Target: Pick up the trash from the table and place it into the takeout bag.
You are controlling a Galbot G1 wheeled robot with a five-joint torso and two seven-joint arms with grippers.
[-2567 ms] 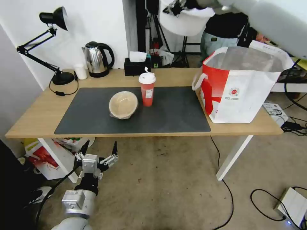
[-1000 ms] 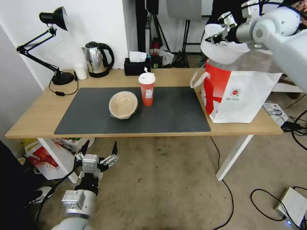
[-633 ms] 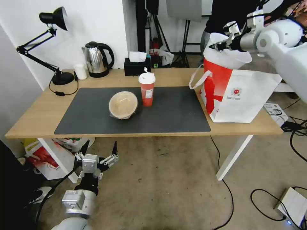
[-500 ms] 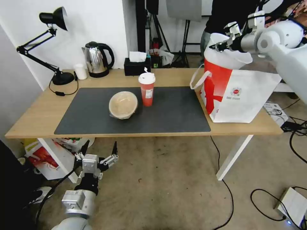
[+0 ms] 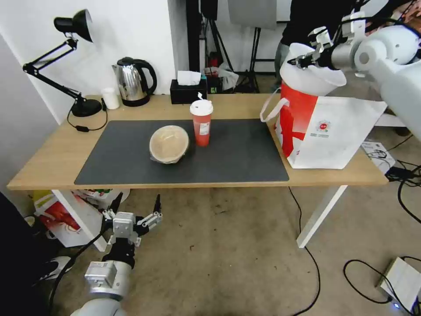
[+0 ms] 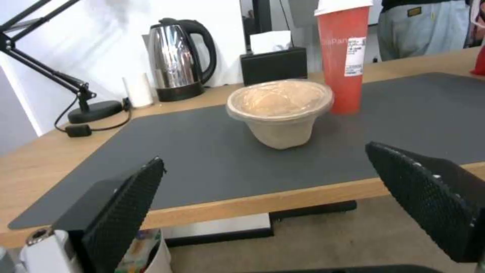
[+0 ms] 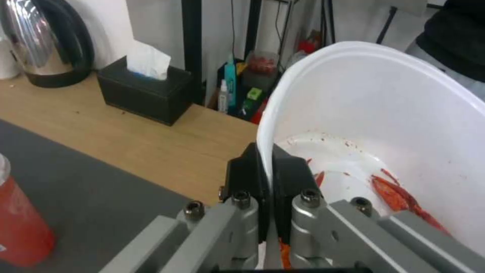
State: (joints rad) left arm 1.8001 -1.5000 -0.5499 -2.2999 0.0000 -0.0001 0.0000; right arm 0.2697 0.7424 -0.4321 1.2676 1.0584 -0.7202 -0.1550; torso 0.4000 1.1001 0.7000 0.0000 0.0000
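The right gripper (image 5: pixel 301 59), clamped on the white bowl's (image 5: pixel 312 74) rim, has lowered it into the takeout bag (image 5: pixel 326 127); the left gripper (image 5: pixel 133 206) hangs open

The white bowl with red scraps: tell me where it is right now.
In the head view, the white bowl hangs at upper right, pinched at its rim by the right end effector, over the takeout bag.

White bowl (image 5: pixel 312 74) tilted over takeout bag (image 5: pixel 333 131).
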